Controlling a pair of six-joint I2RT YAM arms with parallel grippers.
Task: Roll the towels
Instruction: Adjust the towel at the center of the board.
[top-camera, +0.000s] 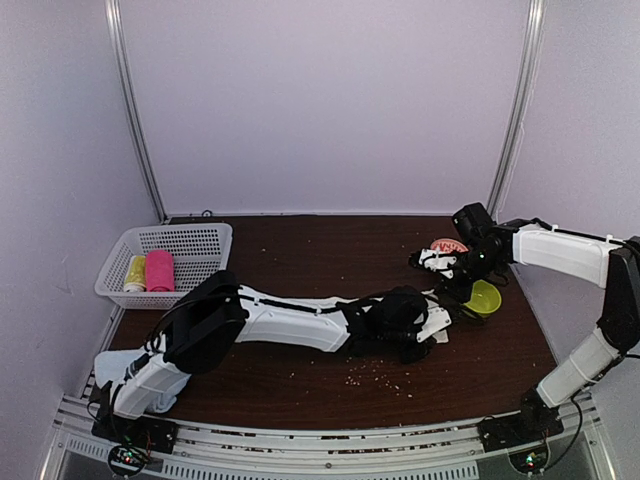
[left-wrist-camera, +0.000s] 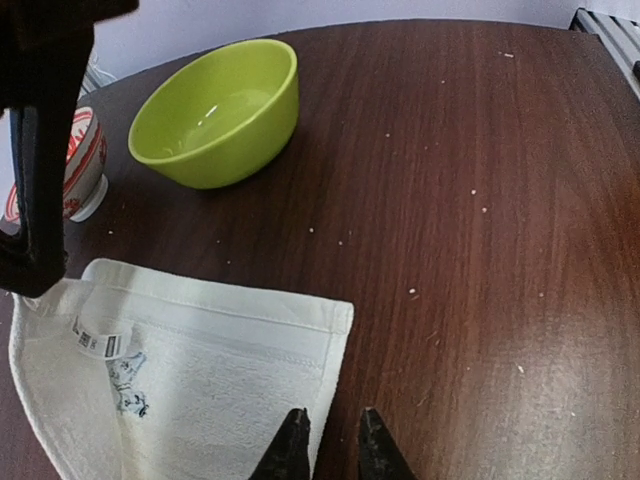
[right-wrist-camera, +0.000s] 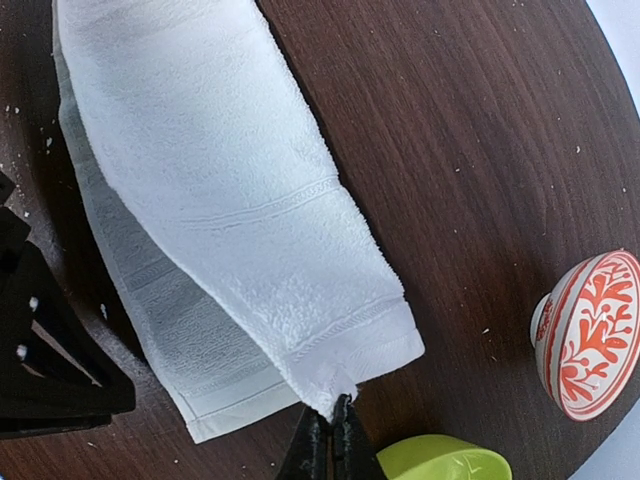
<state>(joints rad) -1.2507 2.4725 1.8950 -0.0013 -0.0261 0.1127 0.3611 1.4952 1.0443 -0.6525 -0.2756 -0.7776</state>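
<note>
The cream-white towel (right-wrist-camera: 230, 200) lies on the table (left-wrist-camera: 480, 200) just beside the green bowl (left-wrist-camera: 215, 115), its hemmed short end facing the bowl and part of it doubled over on itself. It looks like light, limp terry. It should sag, drape and slide on the smooth wood rather than keep a shape, so a roll wants an even hold along the firmer hem, not a pinch in the soft pile. The right gripper (right-wrist-camera: 330, 440) is clenched on the hem corner nearest the bowl, holding it up in a small peak. The left gripper (left-wrist-camera: 330, 455) sits at a side edge farther from the bowl, its jaws a narrow slit apart; I cannot tell whether cloth is caught between them. From above, the left arm (top-camera: 290, 320) covers nearly all the towel. The greyer layer under the white one may be a fold or a second cloth; I cannot say which. No pale blue towel shows near the bowl
</note>
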